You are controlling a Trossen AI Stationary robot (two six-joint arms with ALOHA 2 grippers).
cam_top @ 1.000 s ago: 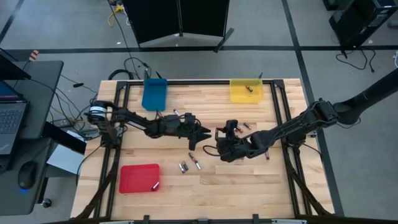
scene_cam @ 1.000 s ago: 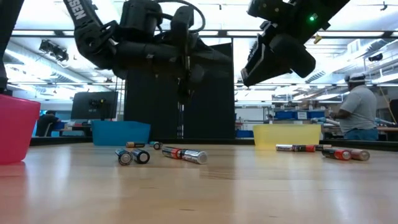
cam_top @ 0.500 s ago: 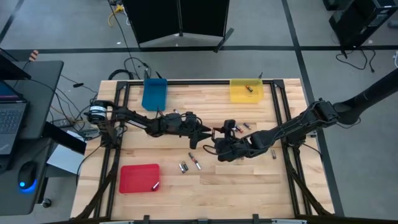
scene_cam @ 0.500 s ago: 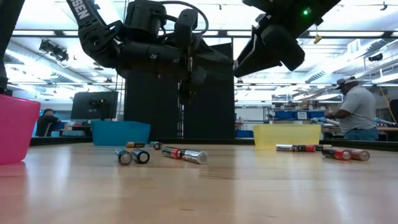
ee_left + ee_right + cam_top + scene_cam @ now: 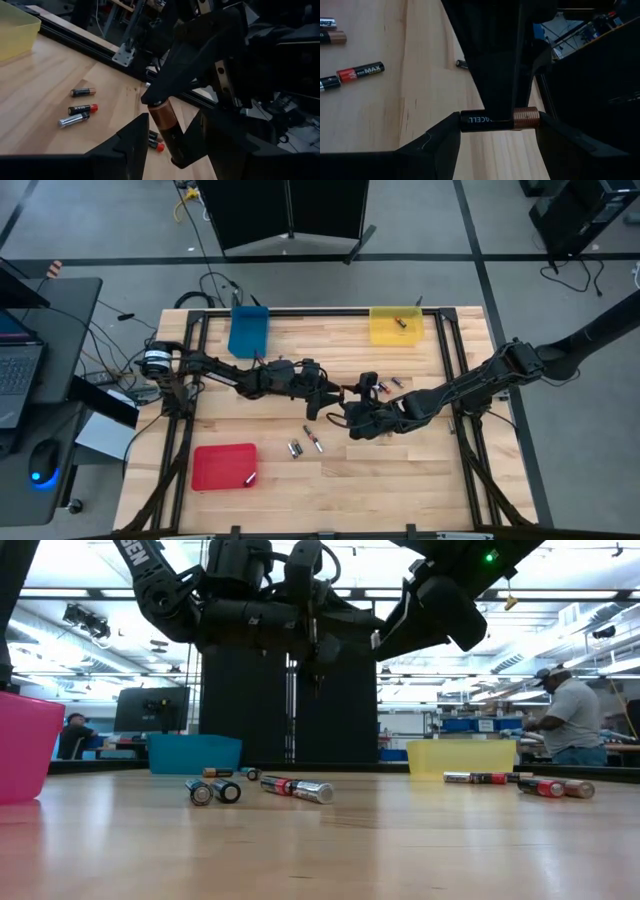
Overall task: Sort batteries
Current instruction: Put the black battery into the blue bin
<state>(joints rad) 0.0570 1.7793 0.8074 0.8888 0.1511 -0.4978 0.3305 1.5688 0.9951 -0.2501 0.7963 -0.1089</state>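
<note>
Wooden table [image 5: 400, 465] carries three trays [image 5: 224, 467] and scattered batteries [image 5: 313, 439].

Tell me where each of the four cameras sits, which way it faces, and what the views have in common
High view: above the table, looking straight down; both arms meet mid-table, left gripper, right gripper.
Low view: at tabletop height, looking level past loose batteries into the room; arms hang overhead.
Left wrist view: on the left arm, looking past its open fingers at the right gripper.
Right wrist view: on the right arm, fingers clamping the copper-ended battery.
Shared: both wrist views show that battery.
</note>
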